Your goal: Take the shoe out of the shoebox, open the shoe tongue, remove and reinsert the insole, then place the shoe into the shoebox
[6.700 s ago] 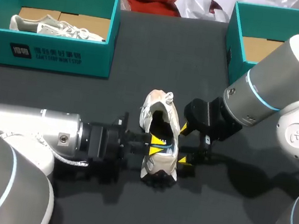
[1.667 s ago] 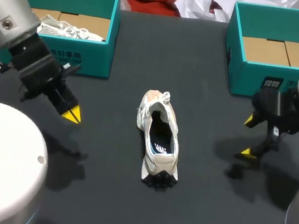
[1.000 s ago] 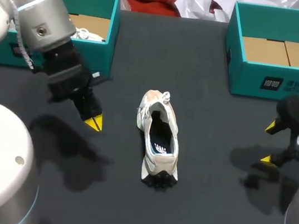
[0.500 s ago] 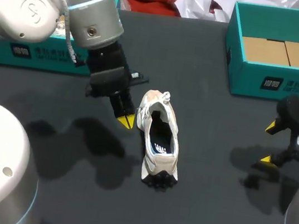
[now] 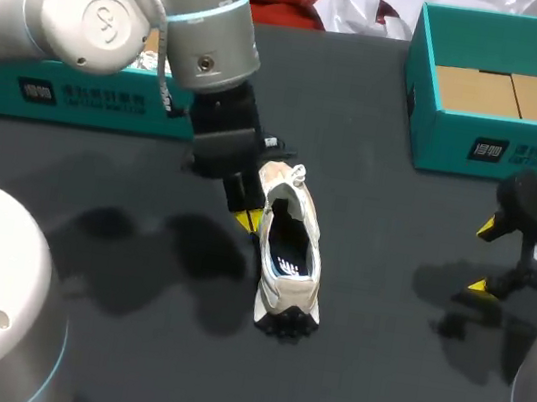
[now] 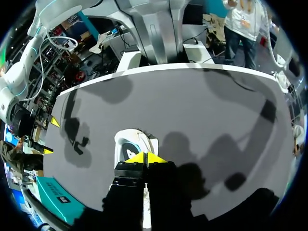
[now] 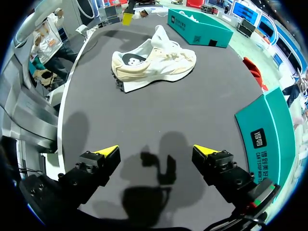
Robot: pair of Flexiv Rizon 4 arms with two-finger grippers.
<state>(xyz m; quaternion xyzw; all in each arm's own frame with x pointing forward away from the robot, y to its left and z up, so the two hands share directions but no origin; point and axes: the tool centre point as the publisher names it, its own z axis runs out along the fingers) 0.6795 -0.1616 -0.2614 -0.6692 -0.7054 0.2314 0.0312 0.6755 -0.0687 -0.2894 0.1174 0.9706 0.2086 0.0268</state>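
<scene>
A cream and white shoe [image 5: 287, 254] lies on the black table, toe toward the far side, its opening facing up with the insole showing. My left gripper [image 5: 247, 220] is shut, its yellow tips in the air above the shoe's left side by the collar. In the left wrist view the shut tips [image 6: 146, 157] hang over the shoe [image 6: 131, 143]. My right gripper [image 5: 483, 257] stands open well to the right of the shoe, holding nothing. From its wrist the open gripper [image 7: 156, 150] faces the shoe [image 7: 154, 60] across bare table.
A teal shoebox [image 5: 77, 97] sits at the back left, half hidden by my left arm; it [image 7: 199, 28] holds another white shoe. A second teal shoebox [image 5: 440, 136] with cardboard inside stands at the back right, close behind my right gripper.
My left arm has swung right from in front of the left shoebox to the shoe's side, gripper staying shut. The right gripper, after drawing off to the right, has kept still and open.
</scene>
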